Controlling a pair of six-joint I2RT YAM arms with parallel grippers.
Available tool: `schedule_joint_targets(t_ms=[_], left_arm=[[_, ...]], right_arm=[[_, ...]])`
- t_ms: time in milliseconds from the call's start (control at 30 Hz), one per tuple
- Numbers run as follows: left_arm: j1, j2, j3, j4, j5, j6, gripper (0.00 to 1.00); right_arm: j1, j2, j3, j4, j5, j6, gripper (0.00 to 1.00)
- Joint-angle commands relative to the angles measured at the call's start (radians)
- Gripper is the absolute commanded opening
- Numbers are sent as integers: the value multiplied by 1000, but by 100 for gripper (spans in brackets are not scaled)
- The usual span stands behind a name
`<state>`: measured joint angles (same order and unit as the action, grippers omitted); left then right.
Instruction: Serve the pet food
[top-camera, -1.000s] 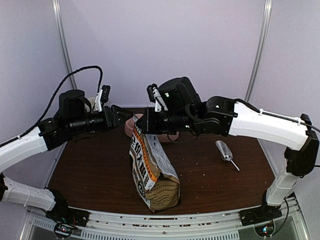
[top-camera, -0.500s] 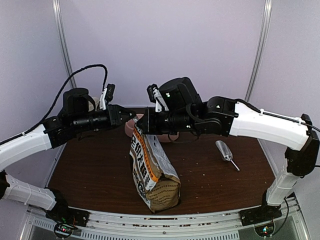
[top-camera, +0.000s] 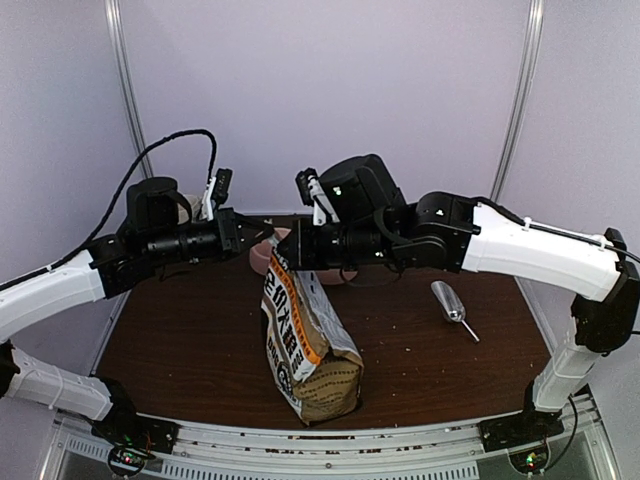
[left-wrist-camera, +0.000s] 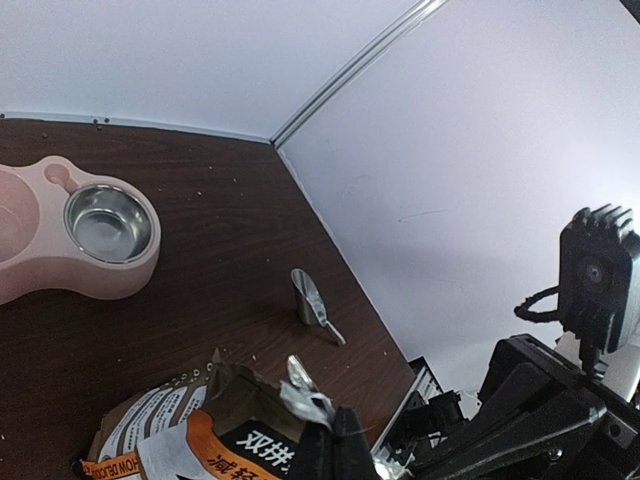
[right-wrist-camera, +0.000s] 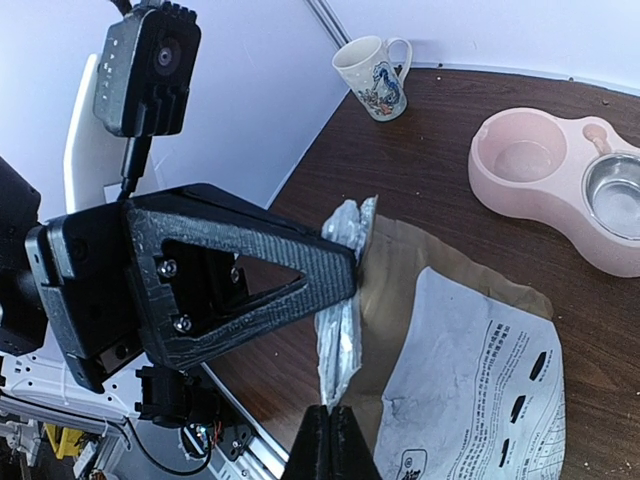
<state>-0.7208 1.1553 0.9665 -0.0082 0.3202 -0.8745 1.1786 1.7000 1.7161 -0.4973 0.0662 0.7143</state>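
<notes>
Left pincer (left-wrist-camera: 333, 437), right pincer (right-wrist-camera: 330, 418) clamp bag (top-camera: 310, 350); pet food hidden.

- Paper bag (top-camera: 308, 340) stands upright mid-table. The left gripper (left-wrist-camera: 335, 447) and right gripper (right-wrist-camera: 330, 437) are both pinched onto its torn top lip, and the arms crossing above block the way in from overhead.
- Behind the bag, close: pink double bowl (right-wrist-camera: 560, 185). Mug (right-wrist-camera: 372, 75) sits beyond that, by the wall.
- Right of the bag: metal scoop (top-camera: 452, 303), well apart, with room to pass between.
- Left of the bag: bare table (top-camera: 190, 340), low approach open. In front of the bag: the table's edge, close.
</notes>
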Motion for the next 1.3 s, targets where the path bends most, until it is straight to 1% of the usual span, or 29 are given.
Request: schedule_joint_targets(t_ms=[0,267,533,633,733,800,1067,1133,1267], left_arm=[[9,-24,-20,5,-24,11,0],[9,-28,-17,-1,-30,12,0],[9,-26,-12,-6,-30,13,0],[9,-25,-9,-6,-27,13,0],[9,-25,-8,-6,-26,13,0],[9,-25,-8,-6,-25,13,0],[9,-26,-4,-12,-23,14,0],[8,-26,-4,-12,-24,17,0],[9,-29,-3,-12,-23,17,0]], right_arm=[[6,-63,32,-104,69,-33,1],[6,-72,31,-107,61,-45,4],[9,-41,64,-127,6,-82,15],[14,-31,85,-140,-2,-95,17],[28,-13,117,-154,-7,-118,24],[38,8,150,-178,4,-132,26],[54,93,279,-295,86,-156,26],[56,104,293,-310,108,-157,21],[57,124,323,-338,134,-161,16]])
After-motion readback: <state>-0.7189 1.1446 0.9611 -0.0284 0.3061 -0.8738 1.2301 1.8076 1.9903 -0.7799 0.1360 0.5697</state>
